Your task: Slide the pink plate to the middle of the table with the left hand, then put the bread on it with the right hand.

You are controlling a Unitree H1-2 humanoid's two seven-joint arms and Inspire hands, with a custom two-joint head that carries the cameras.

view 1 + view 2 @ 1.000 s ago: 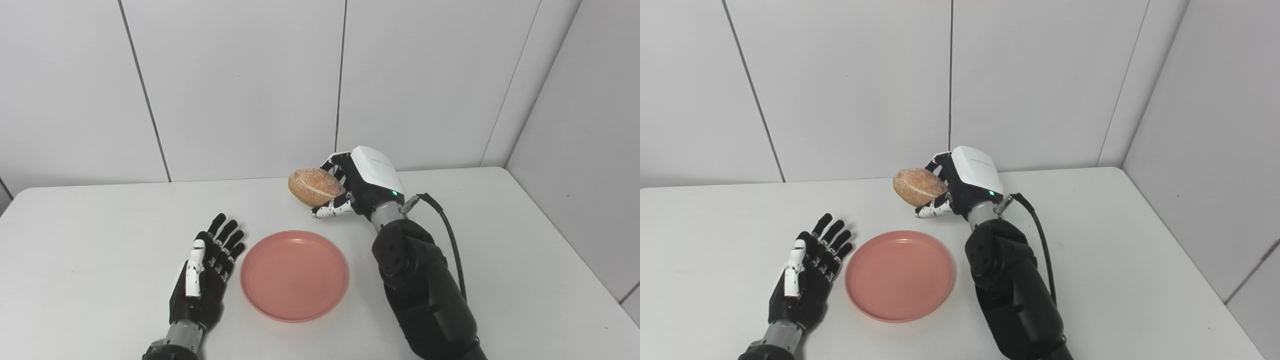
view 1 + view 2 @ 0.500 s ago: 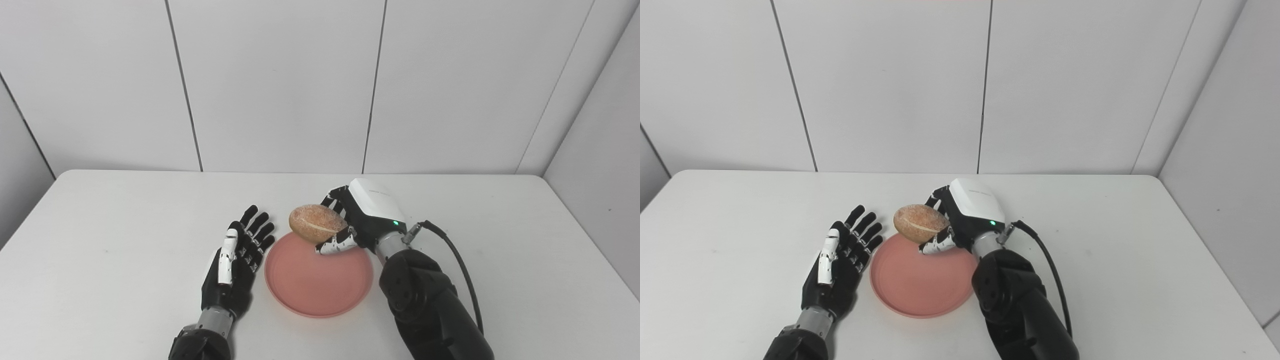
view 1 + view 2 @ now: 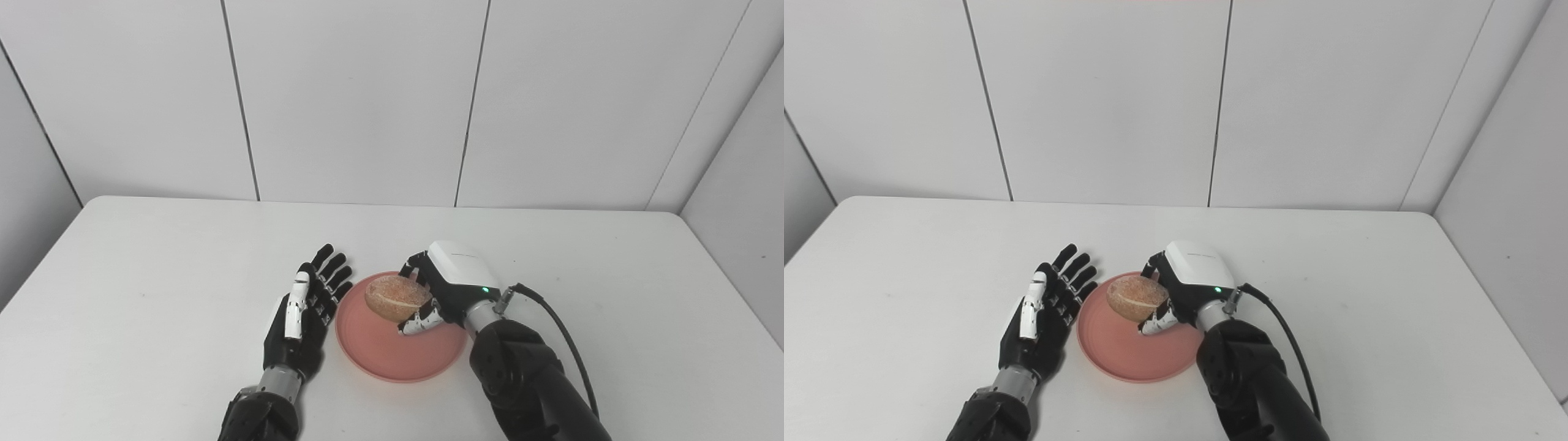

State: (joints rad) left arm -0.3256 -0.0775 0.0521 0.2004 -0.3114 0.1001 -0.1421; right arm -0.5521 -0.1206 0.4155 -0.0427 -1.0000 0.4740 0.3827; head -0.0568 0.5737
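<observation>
The right hand point(image 3: 450, 288) clasps the oval, crusty bread roll point(image 3: 397, 298) over the round, smooth pink plate point(image 3: 392, 358), mid-surface. The left hand point(image 3: 303, 318) lies flat, fingers point(image 3: 327, 275) spread, just beside the plate's left rim.

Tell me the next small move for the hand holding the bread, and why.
Probably lower a little and open the fingers. The right hand grips the bread over the plate, which sits mid-table; whether the bread touches it is unclear. The left hand lies open beside the rim, out of the way.
</observation>
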